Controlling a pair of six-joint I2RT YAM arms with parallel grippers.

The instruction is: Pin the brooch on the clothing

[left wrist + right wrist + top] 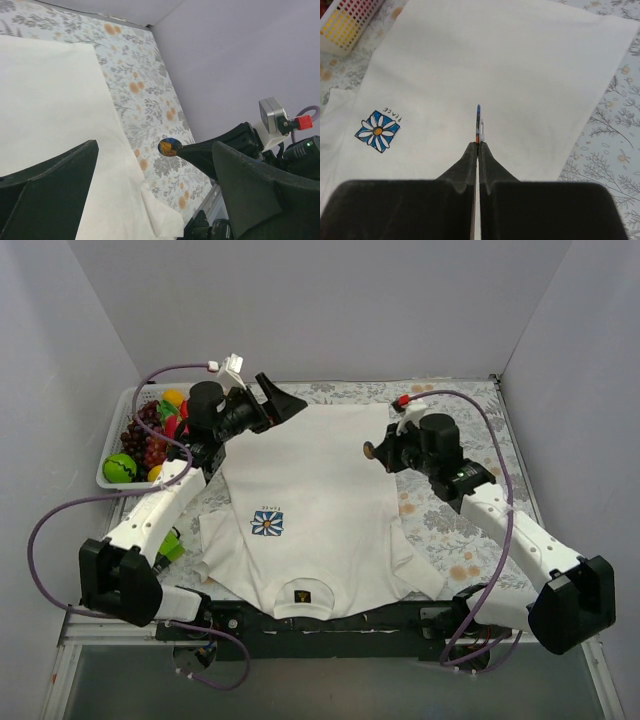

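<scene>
The white T-shirt (310, 490) lies flat on the table, its collar with the black-gold label (301, 595) toward the arms and the flower print (267, 522) on the chest. My right gripper (378, 452) hovers over the shirt's right side, shut on the small round brooch (369, 451). In the right wrist view the brooch (478, 120) stands edge-on at the gripper's (478, 145) tips, above the shirt (520, 75), right of the flower print (377, 131). My left gripper (283, 402) is open and empty over the shirt's far left corner. Its wrist view shows the brooch (170, 146) with the dark-gold face.
A white basket (112, 468) of toy fruit stands at the table's left, also in the right wrist view (347, 22). A green object (173, 543) lies by the left arm. A floral cloth (450, 530) covers the table. Walls enclose the back and both sides.
</scene>
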